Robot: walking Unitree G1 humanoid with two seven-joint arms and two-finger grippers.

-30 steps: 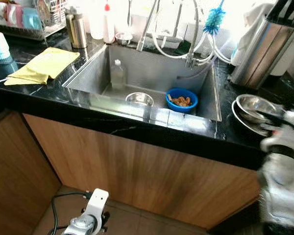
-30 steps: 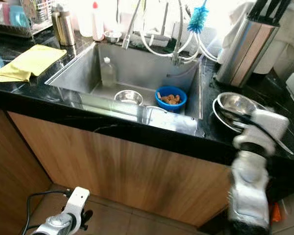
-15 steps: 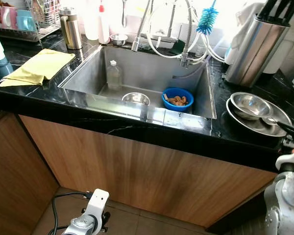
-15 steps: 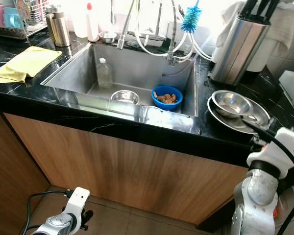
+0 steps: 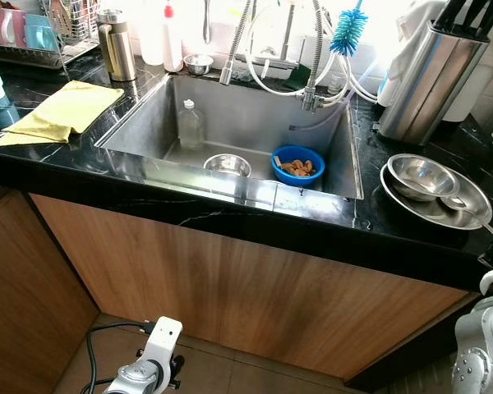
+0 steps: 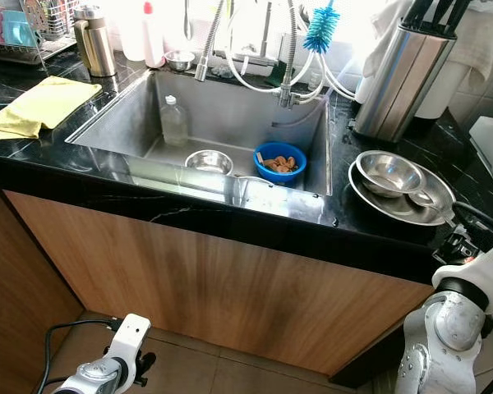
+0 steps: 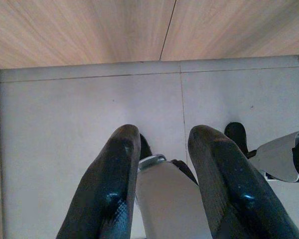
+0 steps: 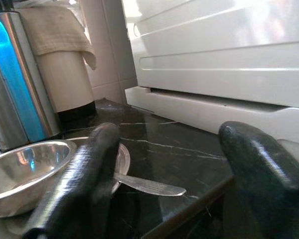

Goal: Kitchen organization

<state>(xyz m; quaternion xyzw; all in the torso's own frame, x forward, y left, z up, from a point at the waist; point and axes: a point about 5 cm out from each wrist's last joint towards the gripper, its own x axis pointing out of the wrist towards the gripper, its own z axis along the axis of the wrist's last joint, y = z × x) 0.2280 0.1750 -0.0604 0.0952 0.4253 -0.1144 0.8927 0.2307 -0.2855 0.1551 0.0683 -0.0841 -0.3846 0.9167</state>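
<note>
Black marble tabletop (image 5: 230, 215) ran around a steel sink (image 5: 255, 123) above wood cabinet fronts. Right hand (image 8: 169, 164) sat low at the tabletop's right edge, fingers spread wide and empty, aimed across the stone past a stack of steel bowls (image 6: 398, 185). A utensil (image 8: 147, 185) lay flat with one end in the lower bowl and its handle running out toward the hand. Left hand (image 7: 162, 174) hung idle by the floor, pointing down at grey tile, fingers slightly apart.
</note>
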